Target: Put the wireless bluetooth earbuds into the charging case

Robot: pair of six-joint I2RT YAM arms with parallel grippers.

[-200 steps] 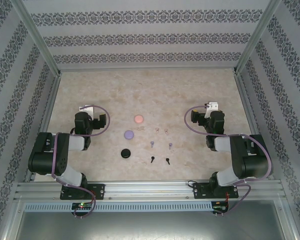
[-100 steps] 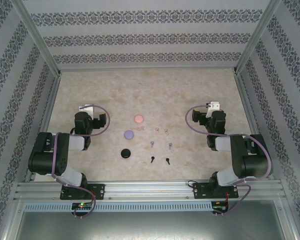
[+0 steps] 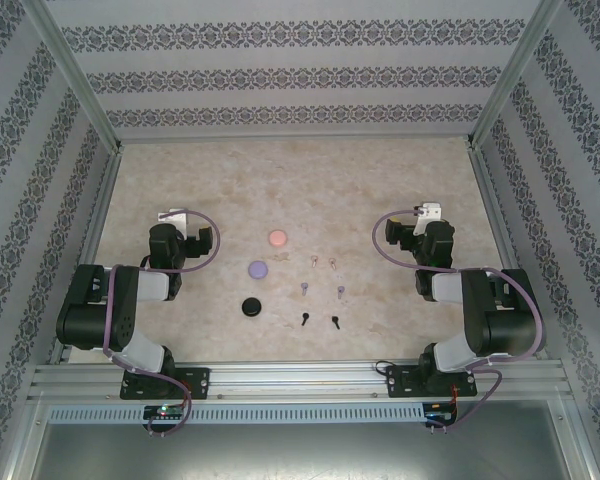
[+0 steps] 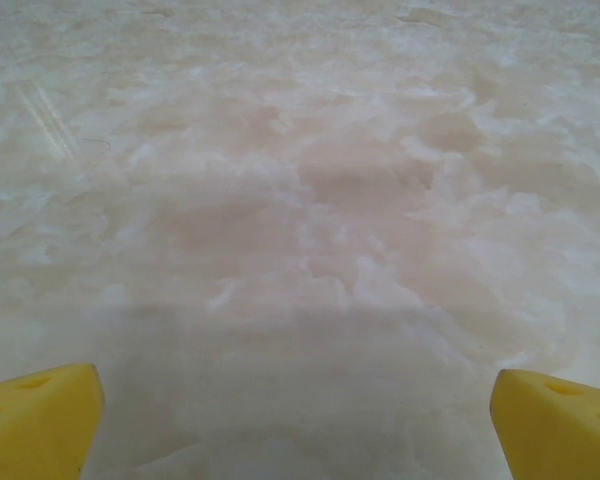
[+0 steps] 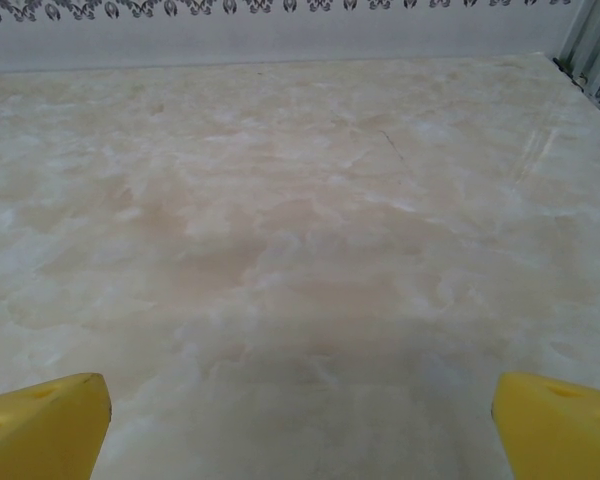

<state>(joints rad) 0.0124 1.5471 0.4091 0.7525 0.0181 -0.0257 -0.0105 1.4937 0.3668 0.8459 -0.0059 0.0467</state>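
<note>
Three pairs of tiny stemmed earbuds lie mid-table in the top view: pale pink earbuds [image 3: 312, 261] farthest back, lilac earbuds [image 3: 304, 288] in the middle, black earbuds [image 3: 306, 319] nearest. To their left stand three round cases: pink case [image 3: 277, 238], lilac case [image 3: 258, 268], black case [image 3: 250, 306]. My left gripper [image 3: 173, 217] [image 4: 300, 420] rests left of the cases, open, with bare table between its yellow fingertips [image 4: 40, 420]. Off to the right of the earbuds, my right gripper [image 3: 427, 212] [image 5: 300, 425] is open too, its fingertips [image 5: 45, 425] wide apart over bare table.
The marble-patterned table [image 3: 300, 180] is bounded by patterned walls at the back and both sides, with metal posts [image 3: 100, 110] at the corners. A metal rail [image 3: 300, 380] runs along the near edge by the arm bases.
The right arm's wrist has shifted slightly to the right. The left arm, the earbuds and the cases have not moved.
</note>
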